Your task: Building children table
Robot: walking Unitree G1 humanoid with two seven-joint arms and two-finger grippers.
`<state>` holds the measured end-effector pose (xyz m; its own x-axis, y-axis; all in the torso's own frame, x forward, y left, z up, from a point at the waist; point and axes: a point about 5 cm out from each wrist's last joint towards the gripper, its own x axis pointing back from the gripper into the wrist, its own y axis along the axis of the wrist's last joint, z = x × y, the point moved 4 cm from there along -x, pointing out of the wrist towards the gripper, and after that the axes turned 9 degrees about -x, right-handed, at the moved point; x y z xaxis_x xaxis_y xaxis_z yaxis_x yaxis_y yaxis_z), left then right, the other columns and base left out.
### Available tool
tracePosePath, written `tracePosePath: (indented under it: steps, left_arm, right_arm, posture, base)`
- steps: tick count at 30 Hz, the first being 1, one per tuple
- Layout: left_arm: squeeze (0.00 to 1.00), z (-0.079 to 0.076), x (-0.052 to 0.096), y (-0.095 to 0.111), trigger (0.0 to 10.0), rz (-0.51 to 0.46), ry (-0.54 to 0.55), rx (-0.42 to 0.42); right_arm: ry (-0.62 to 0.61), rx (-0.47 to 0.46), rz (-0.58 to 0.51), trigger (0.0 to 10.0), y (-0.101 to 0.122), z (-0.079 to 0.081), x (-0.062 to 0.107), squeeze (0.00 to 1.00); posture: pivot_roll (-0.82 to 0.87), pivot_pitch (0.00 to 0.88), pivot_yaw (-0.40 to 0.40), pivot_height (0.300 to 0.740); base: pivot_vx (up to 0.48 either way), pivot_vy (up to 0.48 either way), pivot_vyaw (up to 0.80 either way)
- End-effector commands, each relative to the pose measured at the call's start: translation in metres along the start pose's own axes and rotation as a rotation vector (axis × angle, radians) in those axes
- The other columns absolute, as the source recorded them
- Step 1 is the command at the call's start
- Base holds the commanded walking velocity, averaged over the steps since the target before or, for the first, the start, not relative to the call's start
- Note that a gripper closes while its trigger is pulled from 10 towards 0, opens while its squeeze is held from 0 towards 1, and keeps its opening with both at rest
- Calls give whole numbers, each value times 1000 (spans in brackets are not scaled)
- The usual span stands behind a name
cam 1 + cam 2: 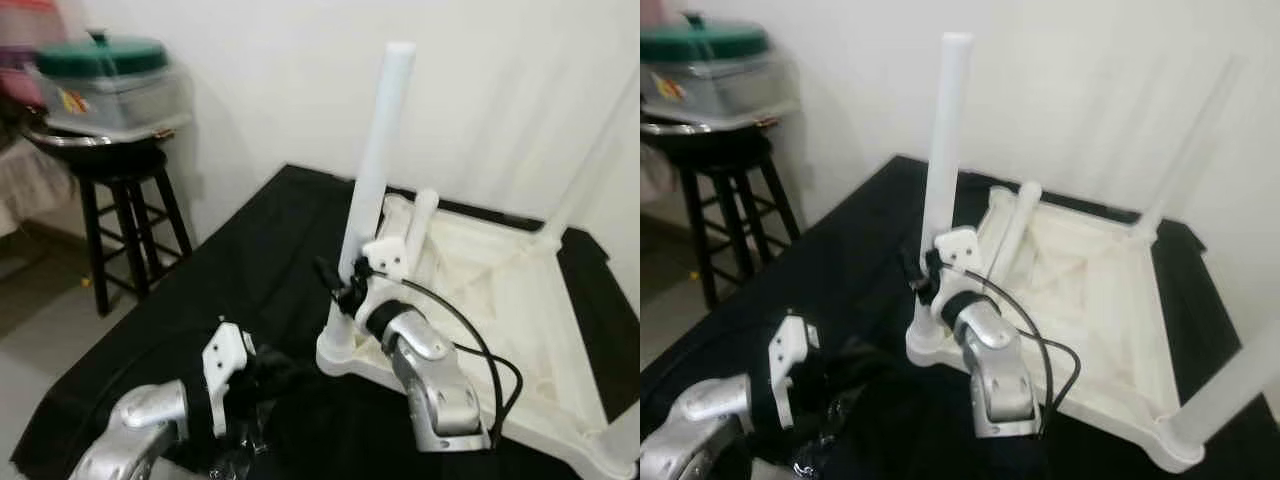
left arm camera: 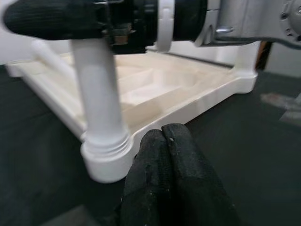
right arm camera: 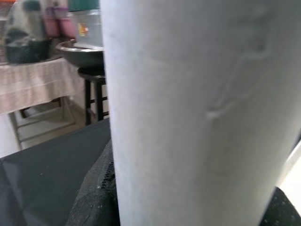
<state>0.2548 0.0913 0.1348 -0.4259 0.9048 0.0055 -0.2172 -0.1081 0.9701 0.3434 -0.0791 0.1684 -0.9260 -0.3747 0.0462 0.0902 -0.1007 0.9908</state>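
Behind the right claw [image 1: 350,285] clamped on the upright leg [image 1: 375,170], a stool [image 1: 125,215]; left claw [image 2: 164,141] together.

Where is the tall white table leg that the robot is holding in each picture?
Left eye view: the tall white leg stands upright at the middle, in the near-left corner of the upside-down tabletop.
Right eye view: the leg stands left of the middle.
Left wrist view: the leg rises at the left.
Right wrist view: the leg is very close.
Shared landmark: the right gripper clamped on the leg.
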Motion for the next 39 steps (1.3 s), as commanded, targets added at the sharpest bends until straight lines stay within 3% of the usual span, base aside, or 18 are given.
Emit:
tracePosePath:
  steps: [1, 2, 3, 5, 6, 8, 9, 10, 11, 12, 14, 15, 19, 27, 28, 30, 31, 39]
  left_arm:
    - [0, 0, -1, 0, 10000, 6, -8, -14]
    - [0, 1, -4, -1, 10000, 8, -18, -13]
    - [0, 1, -9, -1, 10000, 11, -49, -16]
    - [0, 0, -10, -1, 10000, 10, -56, -18]
    - [0, 0, -10, 0, 10000, 2, -49, -21]
    - [0, -1, -10, 1, 10000, -4, -42, -22]
    - [0, 0, -11, 4, 10000, -14, -32, -22]
    - [0, 0, -11, 4, 10000, -14, -32, -22]
    - [0, 0, -11, 5, 10000, -21, -27, -22]
    - [0, 0, -11, 5, 10000, -21, -27, -22]
    - [0, -1, -13, 5, 10000, -17, -44, -17]
    - [0, -2, -13, 4, 10000, -11, -55, -14]
    - [0, -3, -8, 3, 10000, 2, -48, -12]
    - [0, -2, -4, 1, 10000, 8, -27, -13]
    - [0, -2, -5, 2, 10000, 3, -28, -11]
    - [0, -2, -5, 3, 10000, 4, -35, -9]
    - [0, -3, -4, 2, 10000, 11, -43, -9]
    - [0, -4, 6, 1, 10000, 27, -28, -2]
  right_arm:
    - [-88, 34, 172, 0, -38, -19, 8, 0]
    - [-93, 48, 155, 0, -30, -27, 5, 0]
    - [-74, 50, 182, 3647, -30, -32, 4, 0]
    - [-72, 58, 199, 3647, -31, -32, 5, 0]
    - [-13, 36, 195, 10000, -28, -25, 3, 0]
    - [28, 18, 190, 10000, -25, -21, 2, 0]
    - [74, -2, 164, 10000, -17, -15, 2, 1000]
    - [74, -2, 164, 10000, -17, -15, 2, 1000]
    - [210, 5, 129, 10000, -6, -3, 1, 1000]
    - [210, 5, 129, 10000, -6, -3, 1, 1000]
    - [506, 104, 63, 10000, 14, 17, 4, 1000]
    - [610, 149, 60, 10000, 18, 19, 5, 0]
    - [759, 233, 100, 10000, 24, 6, -1, 0]
    - [832, 217, 148, 10000, 34, -9, -13, 0]
    - [862, 183, 174, 3294, 38, -14, -16, 0]
    - [880, 164, 190, 3294, 39, -17, -16, 0]
    - [892, 145, 201, 0, 39, -19, -15, 0]
    - [969, 96, 247, 0, 21, -30, -4, 0]
  posture:
    - [-80, 0, -37, 740]
    - [-79, 0, -44, 740]
    - [-78, 0, -72, 740]
    - [-78, 0, -72, 740]
    - [-78, 0, -73, 740]
    - [-78, 0, -73, 740]
    - [-71, 0, -75, 740]
    - [-71, 0, -75, 740]
    - [-64, 0, -71, 740]
    - [-64, 0, -71, 740]
    - [-64, 0, -56, 740]
    - [-64, 0, -56, 740]
    - [-32, 0, -65, 740]
    - [-18, 0, -62, 740]
    - [-13, 0, -55, 740]
    - [-13, 0, -55, 740]
    - [-2, 0, -55, 740]
    - [-1, 0, -59, 740]
  base:
    - [0, 0, 0]
    - [0, 0, 0]
    - [0, 0, 0]
    - [0, 0, 0]
    - [0, 0, 0]
    - [0, 0, 0]
    - [0, 0, 0]
    - [0, 0, 0]
    - [0, 0, 0]
    - [0, 0, 0]
    - [0, 0, 0]
    - [0, 0, 0]
    - [0, 0, 0]
    - [0, 0, 0]
    - [0, 0, 0]
    - [0, 0, 0]
    - [0, 0, 0]
    - [0, 0, 0]
